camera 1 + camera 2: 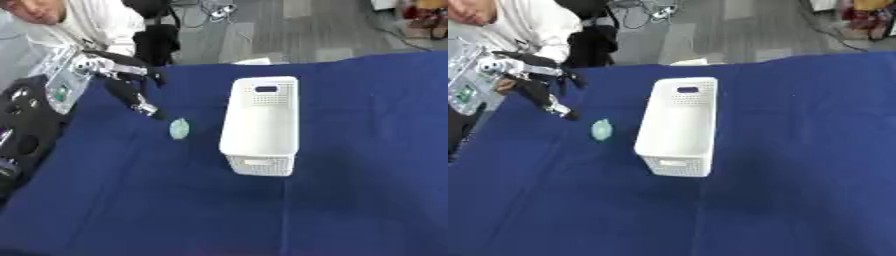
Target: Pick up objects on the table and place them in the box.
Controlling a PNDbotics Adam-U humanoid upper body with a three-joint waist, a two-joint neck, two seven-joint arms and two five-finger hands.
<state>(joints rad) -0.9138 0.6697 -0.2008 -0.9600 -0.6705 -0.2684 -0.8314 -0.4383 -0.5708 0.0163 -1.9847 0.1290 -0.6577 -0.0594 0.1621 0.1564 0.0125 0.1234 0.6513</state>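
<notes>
Left eye view shows my left hand (pixel 131 90) coming in from the upper left, over the blue cloth of the desk (pixel 367 190). My fingers (pixel 149 107) point down and toward the middle, fairly straight and spread a little, and they hold nothing. They hang close to the small pale green object (pixel 179 129), up and to the left of it, but apart from it. I cannot tell what that object is beyond a rounded, light green shape lying flat on the cloth.

Just to the right of it stands the white box (pixel 259 150), long and narrow, upright, with perforated walls and a handle slot at each end. As far as I can see into it, the inside looks bare and white; I make out nothing dropped in yet, though the near bottom is partly hidden by the wall.

My right hand shows in neither view.

So I judge the work to be at its start: the one object I can see lies outside the box and has not been grasped. What is left is to close my fingers on it, lift it over the near long wall, and let it go inside. I see no other loose thing on the cloth.
</notes>
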